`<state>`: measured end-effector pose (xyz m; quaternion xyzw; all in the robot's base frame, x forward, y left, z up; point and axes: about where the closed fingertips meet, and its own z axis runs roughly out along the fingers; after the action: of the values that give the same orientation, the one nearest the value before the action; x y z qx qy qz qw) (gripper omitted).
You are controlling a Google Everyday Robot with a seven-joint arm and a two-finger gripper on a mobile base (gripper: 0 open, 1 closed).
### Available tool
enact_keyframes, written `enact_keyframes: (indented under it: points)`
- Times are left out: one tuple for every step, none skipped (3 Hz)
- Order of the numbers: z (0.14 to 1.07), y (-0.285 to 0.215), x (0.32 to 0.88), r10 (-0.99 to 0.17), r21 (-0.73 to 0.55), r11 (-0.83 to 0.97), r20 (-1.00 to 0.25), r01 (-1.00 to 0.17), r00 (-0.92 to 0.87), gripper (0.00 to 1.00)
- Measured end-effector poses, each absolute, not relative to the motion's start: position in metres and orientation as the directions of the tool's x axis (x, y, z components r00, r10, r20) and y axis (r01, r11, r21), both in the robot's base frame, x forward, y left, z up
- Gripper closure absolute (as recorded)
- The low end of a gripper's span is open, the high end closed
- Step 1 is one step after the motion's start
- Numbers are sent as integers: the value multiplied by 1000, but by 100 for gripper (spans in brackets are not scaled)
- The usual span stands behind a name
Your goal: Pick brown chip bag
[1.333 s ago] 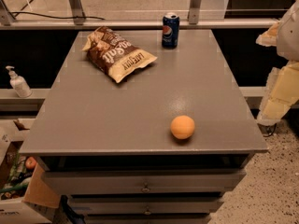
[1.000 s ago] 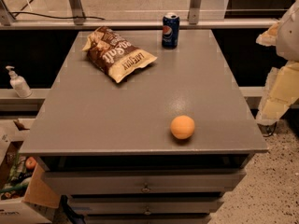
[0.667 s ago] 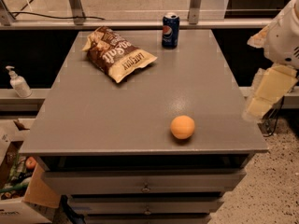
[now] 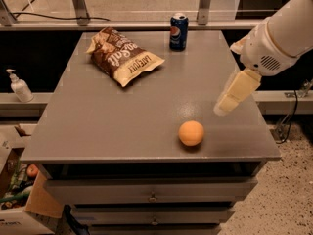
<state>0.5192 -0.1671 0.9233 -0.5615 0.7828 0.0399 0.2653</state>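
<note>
One gripper (image 4: 226, 104), fully open, hangs near the orange (image 4: 191, 132); brown chip bag (image 4: 122, 56) well apart across the table (image 4: 122, 131), long axis diagonal.

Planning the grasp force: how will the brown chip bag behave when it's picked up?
The brown chip bag looks crinkled and puffy, so it will probably deform and feel light for its size. It lies flat, so rolling seems unlikely. The end effector hovers above the table, near the orange, far from the bag.
</note>
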Motion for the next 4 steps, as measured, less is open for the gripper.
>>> enact_keyframes:
  points:
    - [906, -145, 551, -805, -206, 370, -559, -906, -201, 0]
    - [895, -115, 579, -747, -178, 361, -643, -915, -169, 0]
    - [889, -81, 599, -685, -150, 351, -714, -924, -144, 0]
    - [889, -42, 612, -635, -133, 328, -764, -935, -114, 0]
